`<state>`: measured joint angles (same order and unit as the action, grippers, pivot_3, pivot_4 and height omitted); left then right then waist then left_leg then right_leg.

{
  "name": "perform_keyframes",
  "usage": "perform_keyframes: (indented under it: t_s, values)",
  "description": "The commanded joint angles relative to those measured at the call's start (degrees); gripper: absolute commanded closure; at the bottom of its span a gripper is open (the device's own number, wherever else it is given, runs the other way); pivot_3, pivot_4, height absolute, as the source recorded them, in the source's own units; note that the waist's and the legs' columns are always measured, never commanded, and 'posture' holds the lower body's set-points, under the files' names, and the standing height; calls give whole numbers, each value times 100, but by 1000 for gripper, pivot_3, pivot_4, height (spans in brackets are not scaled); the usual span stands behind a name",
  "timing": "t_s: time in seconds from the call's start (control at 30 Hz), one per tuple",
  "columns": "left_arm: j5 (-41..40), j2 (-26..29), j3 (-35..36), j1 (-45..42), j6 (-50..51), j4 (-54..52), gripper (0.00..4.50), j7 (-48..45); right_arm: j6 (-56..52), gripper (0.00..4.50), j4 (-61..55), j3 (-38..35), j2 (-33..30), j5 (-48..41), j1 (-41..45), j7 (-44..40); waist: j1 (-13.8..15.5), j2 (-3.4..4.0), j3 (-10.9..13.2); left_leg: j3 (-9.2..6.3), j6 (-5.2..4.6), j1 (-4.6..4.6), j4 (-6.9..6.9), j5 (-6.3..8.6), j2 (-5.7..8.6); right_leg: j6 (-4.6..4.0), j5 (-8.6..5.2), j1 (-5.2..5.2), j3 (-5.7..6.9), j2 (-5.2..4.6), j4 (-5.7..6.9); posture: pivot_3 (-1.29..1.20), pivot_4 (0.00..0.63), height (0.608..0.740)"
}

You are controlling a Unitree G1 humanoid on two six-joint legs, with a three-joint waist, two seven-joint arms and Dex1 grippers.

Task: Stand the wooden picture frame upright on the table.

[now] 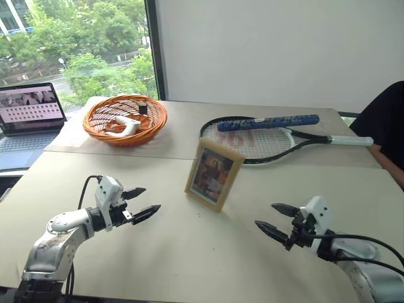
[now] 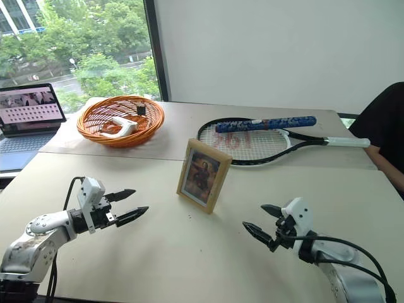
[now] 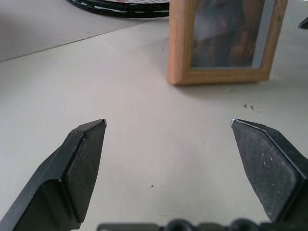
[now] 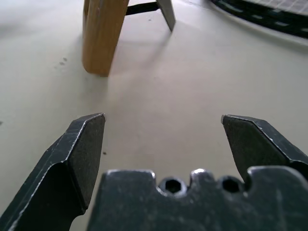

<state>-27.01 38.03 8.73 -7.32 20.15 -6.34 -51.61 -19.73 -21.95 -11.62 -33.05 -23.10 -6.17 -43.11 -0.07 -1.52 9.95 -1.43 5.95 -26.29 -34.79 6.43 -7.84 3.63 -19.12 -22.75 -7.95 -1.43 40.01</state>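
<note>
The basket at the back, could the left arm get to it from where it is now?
Probably not without leaning in. The basket sits on the far section of the table, well beyond the left gripper, which hangs open over the near section. Nothing stands between them, so only distance is in question.

Light-wood picture frame [image 1: 214, 174] upright on beige table [image 1: 189, 252], photo facing forward
</note>
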Motion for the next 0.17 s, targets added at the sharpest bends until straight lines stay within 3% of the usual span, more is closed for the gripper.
perform_keyframes:
  t_s: [0.03,0.17]
  values:
    - [173,-85,9,-69,-278,0,0,129,250,33,-325,-321,78,25,-93,296,-22,0,0,0,-1,4,-1,-2,0,3,1,5,0,0,0,0,150,692]
    - [286,-132,-108,-166,-262,80,0,138,212,33,-266,-292,56,-6,-108,330,-52,0,0,0,-2,17,-8,-6,1,9,3,24,0,-1,-1,0,150,692]
